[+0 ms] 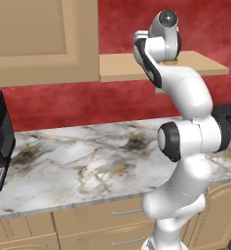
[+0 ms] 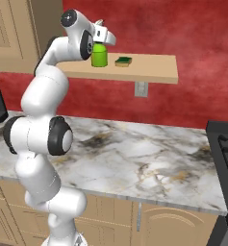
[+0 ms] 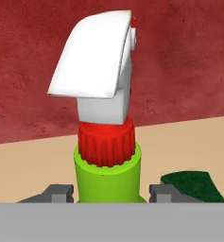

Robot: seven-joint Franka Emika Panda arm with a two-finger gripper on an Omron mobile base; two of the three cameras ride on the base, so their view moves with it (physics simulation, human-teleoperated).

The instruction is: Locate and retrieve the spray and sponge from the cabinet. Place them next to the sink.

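Not yet gripping the spray [image 3: 107, 176] by its green body, the fingers [image 3: 59, 194] sit open on either side of it on the cabinet [image 2: 149, 69] shelf. The sponge [image 2: 123, 61] lies just beside it. Neither has left the shelf, so both still need carrying to the sink.

Shelf [image 2: 154, 69]: sponge [image 2: 123, 60] sits just right of spray [image 2: 99, 56], narrowing that side; shelf right of sponge bare; red wall [image 2: 183, 33] close behind; tabletop [image 2: 134, 158] below open.
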